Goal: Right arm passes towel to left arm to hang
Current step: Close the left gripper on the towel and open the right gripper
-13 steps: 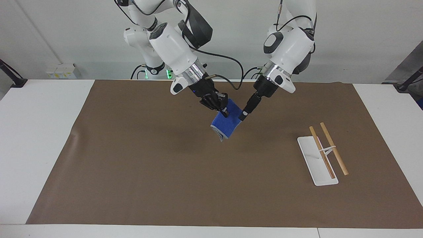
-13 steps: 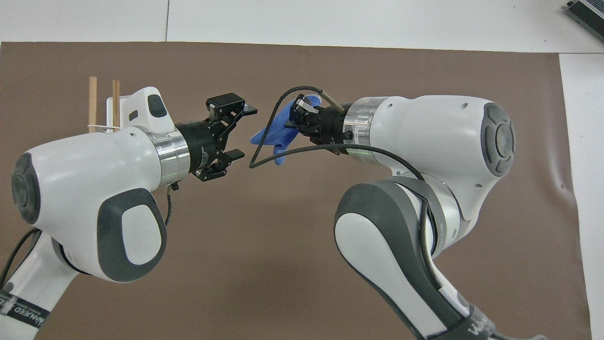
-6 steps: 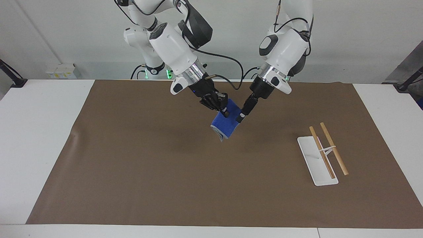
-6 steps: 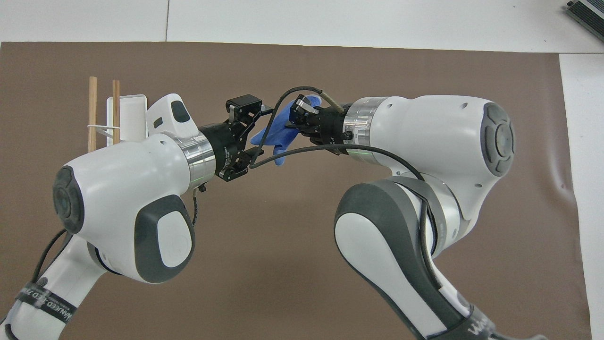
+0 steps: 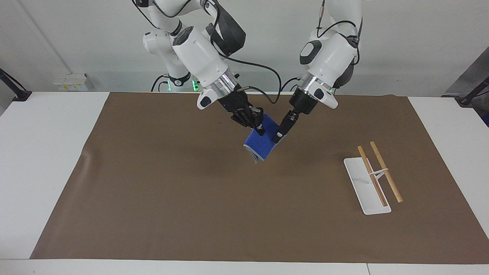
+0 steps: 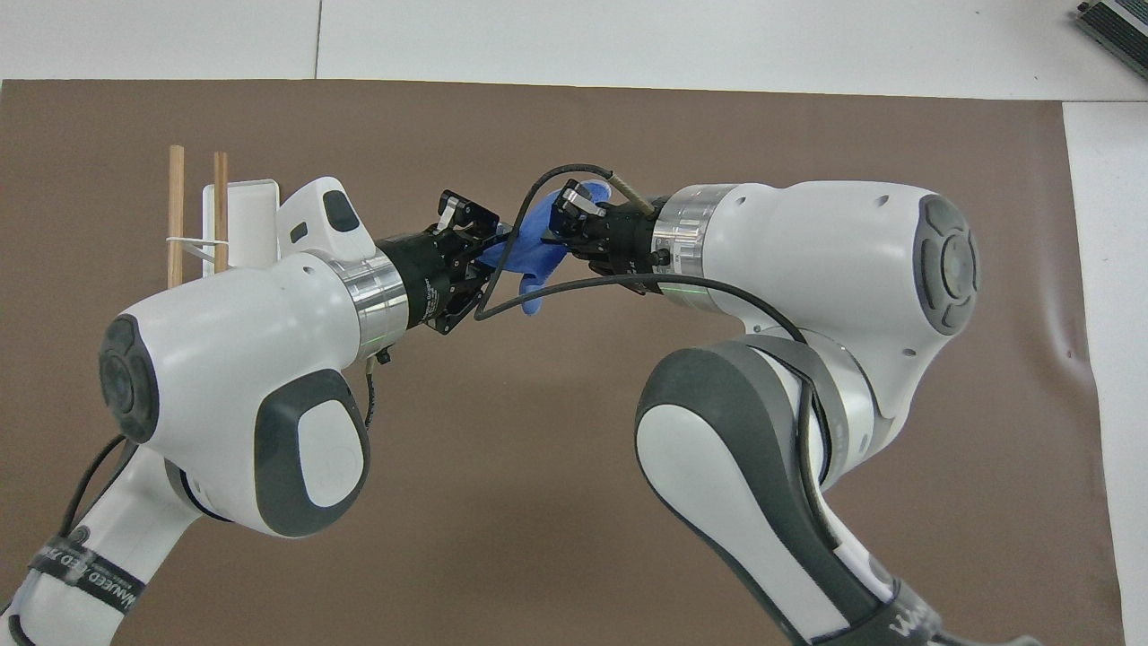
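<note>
The blue towel (image 5: pixel 261 148) hangs in the air over the middle of the brown mat (image 5: pixel 153 191). My right gripper (image 5: pixel 259 130), with the green light on its mount, is shut on the towel's upper edge. My left gripper (image 5: pixel 276 138) is closing its fingers onto the towel's edge that faces the left arm's end of the table. In the overhead view the towel (image 6: pixel 531 258) sits between the left gripper (image 6: pixel 491 249) and the right gripper (image 6: pixel 567 224), with the right arm's cable looping in front of it.
A white rack base (image 5: pixel 365 187) with two wooden bars (image 5: pixel 386 173) stands on the mat toward the left arm's end of the table. In the overhead view the rack (image 6: pixel 251 202) is partly covered by the left arm.
The left gripper moved in to the towel with open fingers, and is now closing them on its edge. The right gripper and the towel stayed in place.
</note>
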You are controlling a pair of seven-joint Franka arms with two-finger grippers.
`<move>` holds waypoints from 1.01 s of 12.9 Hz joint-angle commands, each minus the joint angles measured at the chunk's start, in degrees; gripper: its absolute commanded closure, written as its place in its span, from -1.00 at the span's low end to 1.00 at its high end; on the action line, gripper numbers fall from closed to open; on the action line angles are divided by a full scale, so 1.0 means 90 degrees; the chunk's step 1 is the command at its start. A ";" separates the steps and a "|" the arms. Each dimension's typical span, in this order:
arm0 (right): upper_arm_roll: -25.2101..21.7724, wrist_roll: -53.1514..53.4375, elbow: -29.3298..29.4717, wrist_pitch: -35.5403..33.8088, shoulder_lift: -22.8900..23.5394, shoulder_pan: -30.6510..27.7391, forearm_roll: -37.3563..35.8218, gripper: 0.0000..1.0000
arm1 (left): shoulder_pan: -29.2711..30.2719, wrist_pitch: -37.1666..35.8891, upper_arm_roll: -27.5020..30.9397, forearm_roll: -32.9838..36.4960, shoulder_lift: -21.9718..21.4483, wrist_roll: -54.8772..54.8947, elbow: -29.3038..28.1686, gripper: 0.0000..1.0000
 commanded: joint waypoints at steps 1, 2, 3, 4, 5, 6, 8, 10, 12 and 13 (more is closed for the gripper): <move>0.0024 0.0043 0.0032 -0.0086 -0.0006 -0.0055 0.0113 1.00 | -0.0104 0.0097 0.0080 -0.0115 -0.0008 0.0292 -0.0076 0.95; 0.0024 0.0043 0.0032 -0.0086 -0.0006 -0.0055 0.0113 1.00 | -0.0104 0.0087 0.0080 -0.0115 -0.0008 0.0428 -0.0076 1.00; 0.0024 0.0033 0.0032 -0.0095 -0.0006 -0.0055 0.0113 1.00 | -0.0094 0.0068 0.0090 -0.0115 -0.0008 0.0517 -0.0076 1.00; 0.0024 0.0024 0.0032 -0.0095 -0.0006 -0.0055 0.0104 1.00 | -0.0084 0.0058 0.0090 -0.0115 -0.0017 0.0624 -0.0076 1.00; 0.0024 -0.0005 0.0032 -0.0173 -0.0016 -0.0055 0.0065 0.73 | -0.0074 0.0058 0.0090 -0.0115 -0.0008 0.0722 -0.0076 1.00; 0.0005 -0.0035 0.0032 -0.0270 -0.0026 -0.0074 0.0006 -0.22 | -0.0055 0.0058 0.0099 -0.0115 -0.0008 0.0868 -0.0076 1.00; -0.0005 -0.0016 0.0032 -0.0436 -0.0084 -0.0133 -0.0004 -0.33 | -0.0026 0.0038 0.0109 -0.0115 -0.0008 0.1277 -0.0076 1.00; -0.0034 -0.0006 0.0013 -0.0564 -0.0104 -0.0143 -0.0081 -0.43 | 0.0100 0.0009 0.0129 -0.0096 -0.0008 0.1639 -0.0076 1.00; -0.0044 -0.0006 -0.0026 -0.0719 -0.0114 -0.0153 -0.0664 -0.59 | 0.0374 -0.0147 0.0139 -0.0076 0.0012 0.2243 -0.0076 1.00; -0.0044 -0.0006 -0.0026 -0.0856 -0.0114 -0.0201 -0.1064 -0.66 | 0.0530 -0.0176 0.0129 -0.0066 0.0022 0.2498 -0.0076 1.00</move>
